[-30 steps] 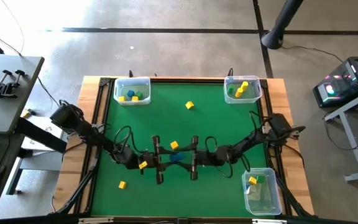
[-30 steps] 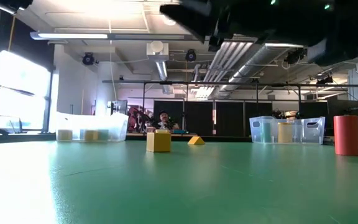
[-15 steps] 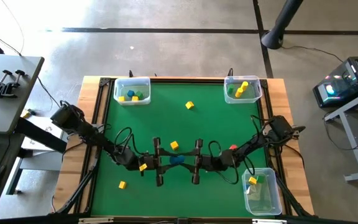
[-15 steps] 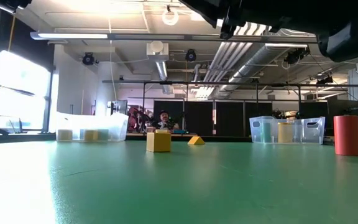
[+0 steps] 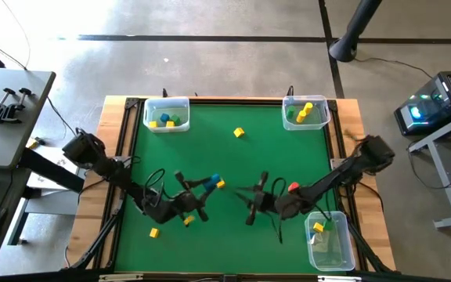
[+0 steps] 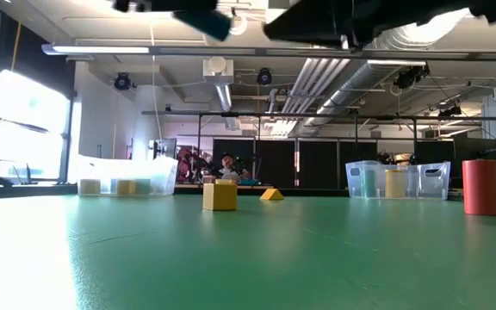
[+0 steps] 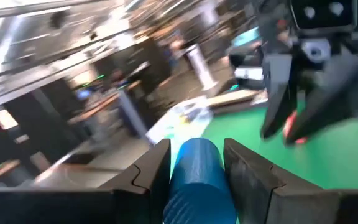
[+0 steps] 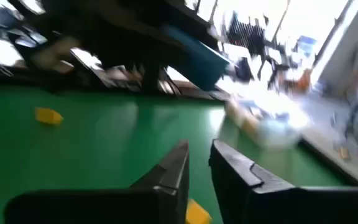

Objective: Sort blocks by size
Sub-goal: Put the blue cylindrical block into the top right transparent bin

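Note:
My left gripper (image 5: 207,185) is shut on a blue block (image 7: 194,167), a round-sided piece held high above the green table (image 5: 233,160); in the high view it shows at the table's middle (image 5: 214,180). My right gripper (image 5: 250,196) hangs a little to its right, fingers (image 8: 199,163) drawn almost together with nothing between them. Yellow blocks lie flat on the mat: one under the blue block (image 5: 221,184), one far back (image 5: 239,132), one near the left arm (image 5: 188,221) (image 5: 154,232). A red block (image 5: 294,186) stands upright on its end by the right arm. My left gripper pinches the blue block's rounded sides (image 7: 178,163) between its two fingers, one finger (image 7: 152,167) on each flank. The block runs along the fingers and its end juts out past the tips. It is lifted clear of the table.
Clear bins with blocks stand at the far left (image 5: 167,114), far right (image 5: 306,112) and near right (image 5: 327,239) corners. The wooden frame (image 5: 120,168) rims the mat. A person sits in the room beyond the far edge (image 6: 227,164).
The two grippers stood tip to tip at the blue block in the table's middle. My left gripper has swung toward the far edge with the block, turning its fingers. My right gripper has drawn back toward the right edge without the block.

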Robot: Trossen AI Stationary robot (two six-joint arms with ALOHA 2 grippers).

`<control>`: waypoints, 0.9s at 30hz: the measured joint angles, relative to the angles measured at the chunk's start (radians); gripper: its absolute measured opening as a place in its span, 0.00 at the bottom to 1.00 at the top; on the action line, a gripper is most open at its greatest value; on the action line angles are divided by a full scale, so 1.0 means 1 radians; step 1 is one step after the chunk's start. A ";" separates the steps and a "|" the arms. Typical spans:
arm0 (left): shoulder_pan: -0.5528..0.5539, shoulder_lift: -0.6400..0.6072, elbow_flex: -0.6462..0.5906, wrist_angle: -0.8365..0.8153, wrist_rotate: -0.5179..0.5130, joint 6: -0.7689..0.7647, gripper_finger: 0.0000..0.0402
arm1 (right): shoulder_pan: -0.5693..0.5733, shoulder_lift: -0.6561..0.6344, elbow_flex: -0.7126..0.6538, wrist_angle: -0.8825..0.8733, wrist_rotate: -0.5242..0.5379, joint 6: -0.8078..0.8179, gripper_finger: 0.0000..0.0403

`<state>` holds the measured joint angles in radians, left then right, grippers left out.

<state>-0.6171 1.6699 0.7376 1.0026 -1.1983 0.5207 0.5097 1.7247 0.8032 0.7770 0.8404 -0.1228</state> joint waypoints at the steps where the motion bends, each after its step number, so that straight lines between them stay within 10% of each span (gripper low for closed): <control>1: -0.007 0.000 0.000 -0.001 -0.048 0.006 0.32 | -0.006 -0.036 0.000 -0.088 0.003 0.054 0.13; 8: -0.010 0.000 -0.006 -0.126 -0.066 -0.095 0.29 | -0.052 -0.174 0.000 -0.496 -0.074 0.309 0.03; 16: 0.063 0.000 -0.006 -0.271 0.237 -0.327 0.23 | -0.104 -0.118 0.000 -0.495 -0.191 0.375 0.03; 27: 0.076 0.000 -0.006 -0.209 0.421 -0.318 0.23 | -0.184 0.073 0.001 -0.093 -0.578 0.208 0.43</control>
<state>-0.5409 1.6699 0.7315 0.7931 -0.7776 0.2027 0.3252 1.7978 0.8038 0.6836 0.2622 0.0854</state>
